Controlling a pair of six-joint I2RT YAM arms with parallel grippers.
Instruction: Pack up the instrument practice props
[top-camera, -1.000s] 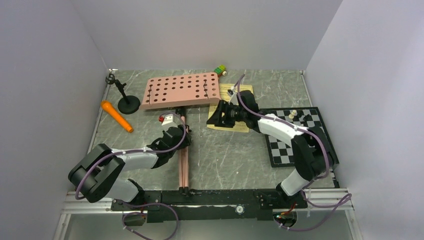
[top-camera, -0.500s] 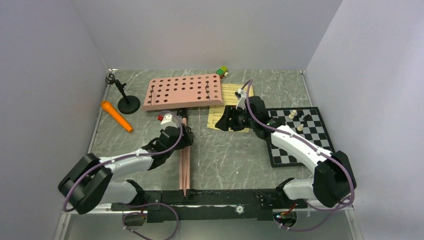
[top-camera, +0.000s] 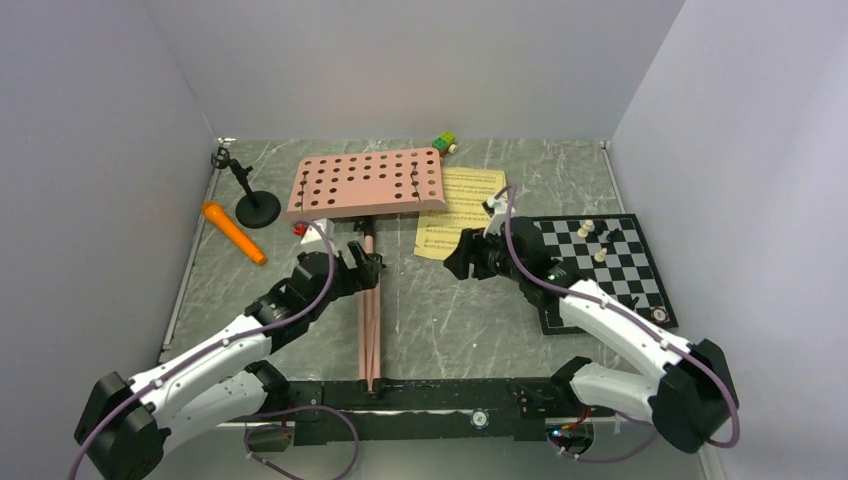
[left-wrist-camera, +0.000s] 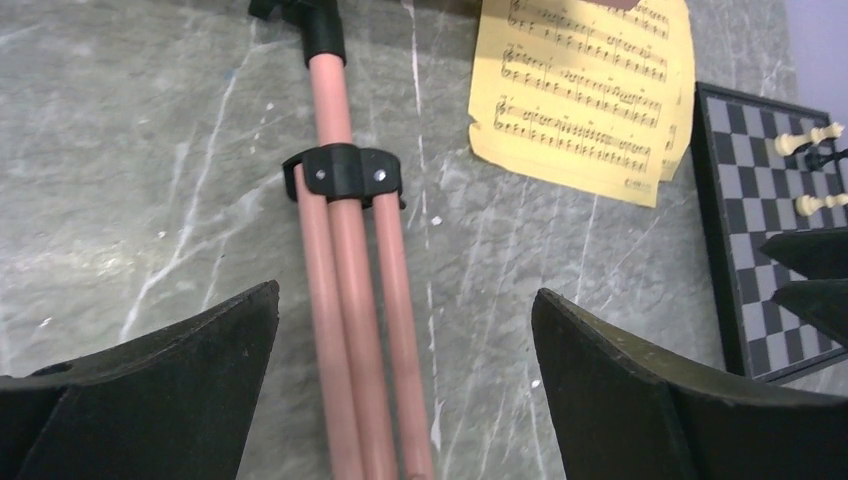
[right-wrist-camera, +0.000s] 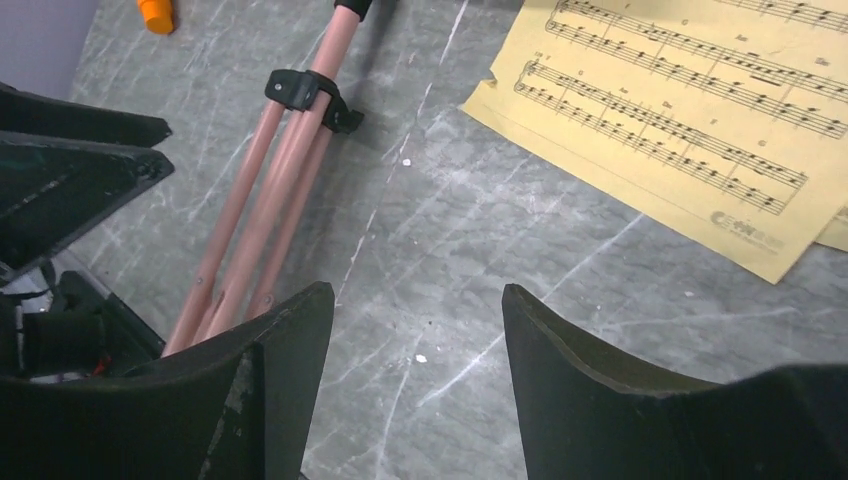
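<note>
Plainly, neither hand holds anything, so every risk lies in the next grasp. The left hand hangs with its jaws spread wide over the bundled legs of the tall pink perforated tripod music stand. The stand lies flat on the grey marbled table, its holed plate at upper centre of the overhead view and its legs reaching toward bottom centre. In the left wrist view those round legs sit left of the middle of the gap, so an off-centre closure could pinch one leg and let the others splay or roll away. A grip this far from the plate would probably let that end droop and sweep the small black round-based mic stand or the yellow sheet-music pages just right of the plate. The right hand, jaws moderately apart and empty, hovers over bare table between the legs and those pages; thin flat paper may crumple, or the top sheet may slide off the lower. The hands are near each other and could clash, and the right forearm crosses the black-and-white chessboard, where pieces might topple. The orange toy microphone, at left, could roll if nudged.
</note>
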